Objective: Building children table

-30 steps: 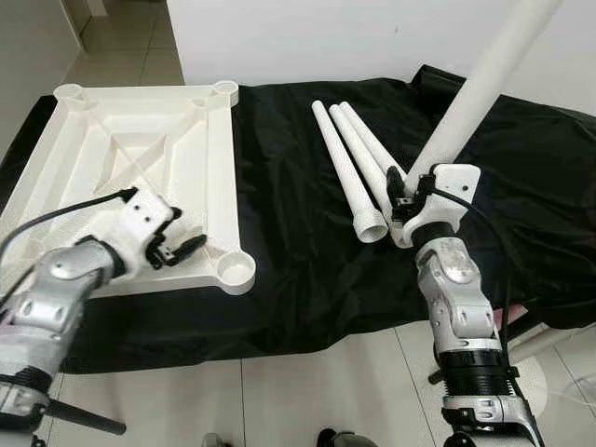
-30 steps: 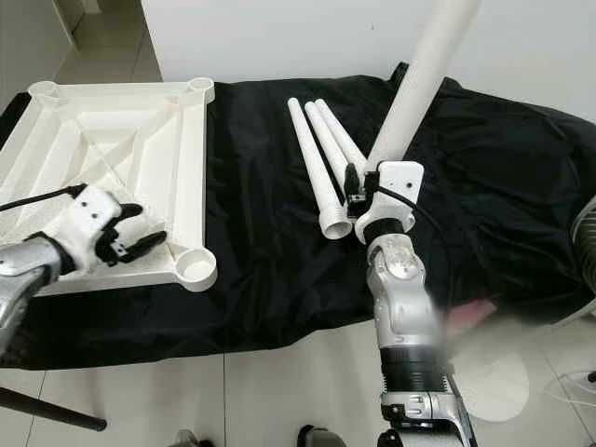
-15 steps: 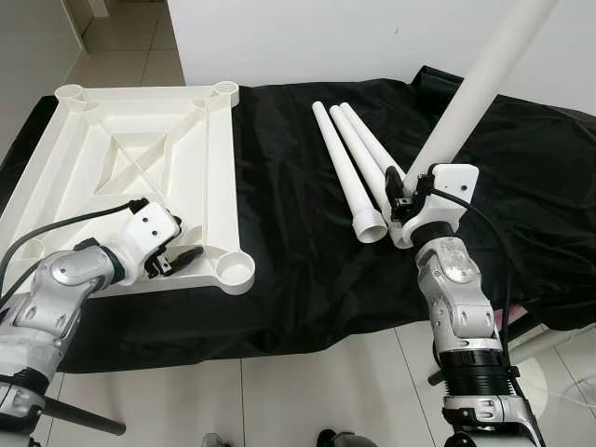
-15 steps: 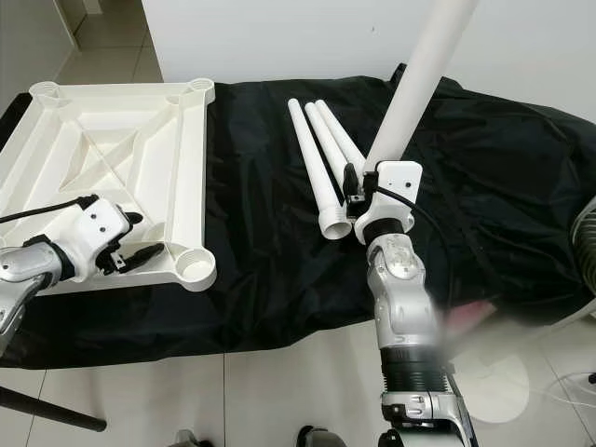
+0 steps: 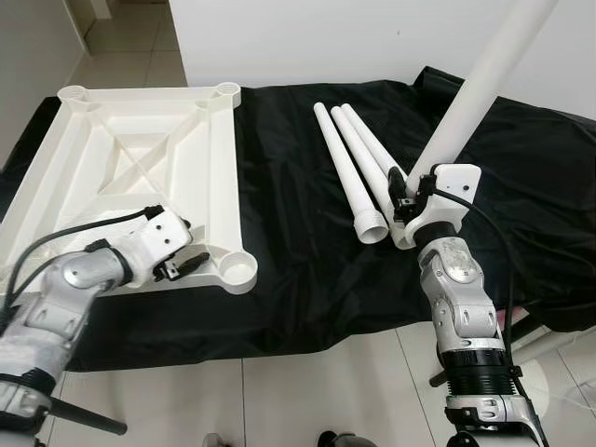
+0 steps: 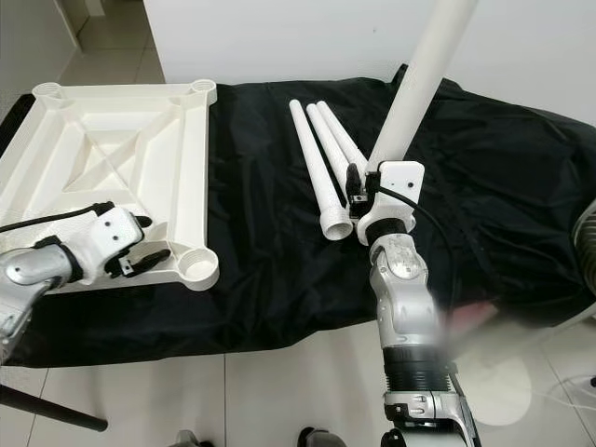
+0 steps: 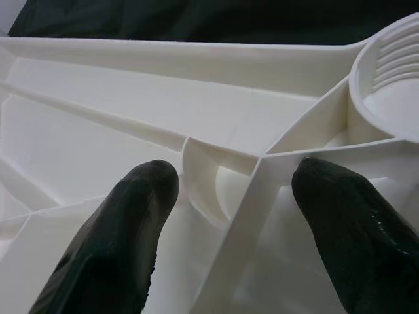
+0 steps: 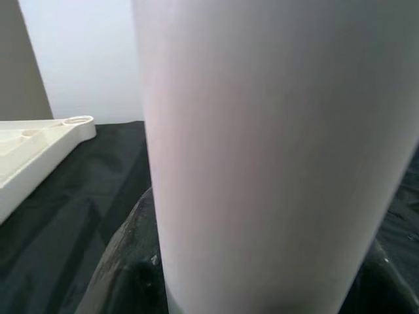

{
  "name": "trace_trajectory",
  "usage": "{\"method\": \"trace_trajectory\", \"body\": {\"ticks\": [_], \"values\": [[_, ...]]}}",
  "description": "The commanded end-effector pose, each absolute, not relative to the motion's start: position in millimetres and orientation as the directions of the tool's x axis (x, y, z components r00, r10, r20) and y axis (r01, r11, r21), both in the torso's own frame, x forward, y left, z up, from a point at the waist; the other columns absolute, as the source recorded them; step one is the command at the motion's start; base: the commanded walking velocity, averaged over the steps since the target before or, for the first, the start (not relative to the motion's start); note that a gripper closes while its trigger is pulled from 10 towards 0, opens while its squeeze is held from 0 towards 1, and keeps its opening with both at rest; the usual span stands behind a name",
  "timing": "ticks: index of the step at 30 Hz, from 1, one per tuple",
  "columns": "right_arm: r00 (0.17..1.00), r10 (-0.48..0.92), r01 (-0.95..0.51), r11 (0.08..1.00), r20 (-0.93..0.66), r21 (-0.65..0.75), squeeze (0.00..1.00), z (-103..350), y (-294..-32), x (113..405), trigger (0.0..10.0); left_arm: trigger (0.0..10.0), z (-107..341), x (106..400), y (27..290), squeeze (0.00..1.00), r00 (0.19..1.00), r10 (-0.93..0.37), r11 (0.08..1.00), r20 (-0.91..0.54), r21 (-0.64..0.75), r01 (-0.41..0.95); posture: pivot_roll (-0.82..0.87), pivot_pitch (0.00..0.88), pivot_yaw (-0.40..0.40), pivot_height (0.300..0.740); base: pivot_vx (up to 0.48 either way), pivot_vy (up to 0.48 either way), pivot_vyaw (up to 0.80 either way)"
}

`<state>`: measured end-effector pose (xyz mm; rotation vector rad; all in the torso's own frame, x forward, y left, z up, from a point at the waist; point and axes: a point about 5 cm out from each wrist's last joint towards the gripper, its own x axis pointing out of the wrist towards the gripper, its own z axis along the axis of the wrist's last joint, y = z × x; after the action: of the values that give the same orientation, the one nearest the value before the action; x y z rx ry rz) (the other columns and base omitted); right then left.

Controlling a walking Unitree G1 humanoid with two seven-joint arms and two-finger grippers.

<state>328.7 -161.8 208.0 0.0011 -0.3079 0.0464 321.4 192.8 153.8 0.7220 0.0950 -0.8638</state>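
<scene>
Lower now than a second ago, the left gripper [image 5: 191, 264] spreads its fingers [image 7: 127, 216] astride a rib of the upturned tabletop [image 5: 140, 158] beside its corner socket [image 5: 237, 271], while the right gripper [image 5: 407, 191] clasps a raised leg [image 5: 484, 79] over three legs [image 5: 352, 163] lying on the black cloth [image 5: 298, 233].

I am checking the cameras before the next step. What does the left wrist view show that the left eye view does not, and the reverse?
Left wrist view: the open fingers straddling a rib beside the threaded socket. Left eye view: the right gripper holding a leg up, and three legs lying on the black cloth. Both: the upside-down tabletop and the left gripper at its near corner.
</scene>
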Motion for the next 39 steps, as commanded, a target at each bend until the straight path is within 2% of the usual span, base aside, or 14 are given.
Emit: {"method": "trace_trajectory", "body": {"ticks": [1, 6, 8, 10, 15, 17, 18, 21, 24, 26, 31, 32, 35, 39], "values": [[0.950, 0.049, -0.049, 0.999, 0.310, -0.005, 0.00, 210, -161, 330, 10.0, 10.0, 137, 317, 173, 0.00, 0.593, -0.697, 0.361, -0.405, 0.517, 0.777, -0.09, 0.090, 0.014, 0.740, 0.000, 0.000, 0.00], [0.949, 0.047, -0.047, 0.999, 0.311, -0.005, 0.00, 210, -161, 330, 10.0, 10.0, 134, 318, 161, 0.00, 0.584, -0.713, 0.355, -0.388, 0.518, 0.778, -0.09, 0.091, 0.018, 0.740, 0.000, 0.000, 0.00], [0.949, 0.041, -0.042, 0.999, 0.313, -0.002, 0.00, 211, -161, 331, 10.0, 10.0, 135, 324, 141, 0.00, 0.591, -0.730, 0.388, -0.343, 0.504, 0.772, -0.10, 0.088, 0.029, 0.740, 0.000, 0.000, 0.00], [0.949, 0.038, -0.040, 0.999, 0.313, -0.001, 0.00, 211, -162, 330, 10.0, 10.0, 135, 326, 132, 0.00, 0.596, -0.735, 0.401, -0.324, 0.502, 0.766, -0.10, 0.088, 0.029, 0.740, 0.000, 0.000, 0.00], [0.948, 0.032, -0.034, 0.999, 0.317, 0.000, 0.00, 211, -162, 330, 10.0, 10.0, 140, 339, 109, 0.00, 0.687, -0.684, 0.504, -0.245, 0.522, 0.688, -0.11, 0.090, 0.035, 0.740, 0.000, 0.000, 0.00], [0.948, 0.032, -0.035, 0.999, 0.317, 0.002, 0.00, 211, -162, 329, 10.0, 10.0, 145, 345, 108, 0.00, 0.731, -0.650, 0.570, -0.208, 0.502, 0.650, -0.11, 0.091, 0.035, 0.740, 0.000, 0.000, 0.00], [0.948, 0.032, -0.035, 0.999, 0.317, 0.002, 0.00, 211, -162, 329, 10.0, 10.0, 145, 345, 108, 0.00, 0.731, -0.650, 0.570, -0.208, 0.502, 0.650, -0.11, 0.091, 0.035, 0.740, 0.000, 0.000, 0.00], [0.949, 0.034, -0.036, 0.999, 0.314, 0.000, 0.00, 210, -162, 328, 10.0, 10.0, 162, 357, 117, 0.00, 0.795, -0.596, 0.692, -0.113, 0.432, 0.579, -0.11, 0.096, 0.032, 0.740, 0.000, 0.000, 0.00], [0.950, 0.036, -0.037, 0.999, 0.310, -0.002, 0.00, 209, -162, 327, 10.0, 10.0, 173, 361, 124, 0.00, 0.814, -0.578, 0.739, -0.060, 0.385, 0.553, -0.11, 0.101, 0.030, 0.740, 0.000, 0.000, 0.00], [0.951, 0.039, -0.039, 0.999, 0.305, -0.004, 0.00, 208, -162, 326, 10.0, 10.0, 190, 364, 138, 0.00, 0.817, -0.577, 0.778, 0.009, 0.309, 0.547, -0.10, 0.103, 0.030, 0.740, 0.000, 0.000, 0.00], [0.953, 0.041, -0.042, 0.999, 0.301, -0.004, 0.00, 206, -161, 326, 10.0, 10.0, 203, 358, 156, 0.00, 0.770, -0.638, 0.753, 0.027, 0.235, 0.615, -0.10, 0.105, 0.030, 0.740, 0.000, 0.000, 0.00], [0.953, 0.043, -0.044, 0.999, 0.300, -0.003, 0.00, 206, -161, 326, 10.0, 10.0, 200, 352, 161, 0.00, 0.734, -0.679, 0.705, -0.020, 0.259, 0.660, -0.09, 0.107, 0.030, 0.740, 0.000, 0.000, 0.00], [0.953, 0.046, -0.047, 0.999, 0.299, -0.003, 0.00, 206, -160, 326, 10.0, 10.0, 191, 342, 173, 0.00, 0.684, -0.719, 0.641, -0.126, 0.261, 0.722, -0.09, 0.107, 0.030, 0.740, 0.000, 0.000, 0.00], [0.954, 0.047, -0.049, 0.999, 0.297, -0.003, 0.00, 205, -160, 326, 10.0, 10.0, 185, 336, 180, 0.00, 0.655, -0.735, 0.610, -0.176, 0.249, 0.752, -0.09, 0.108, 0.027, 0.740, 0.000, 0.000, 0.00]]}}
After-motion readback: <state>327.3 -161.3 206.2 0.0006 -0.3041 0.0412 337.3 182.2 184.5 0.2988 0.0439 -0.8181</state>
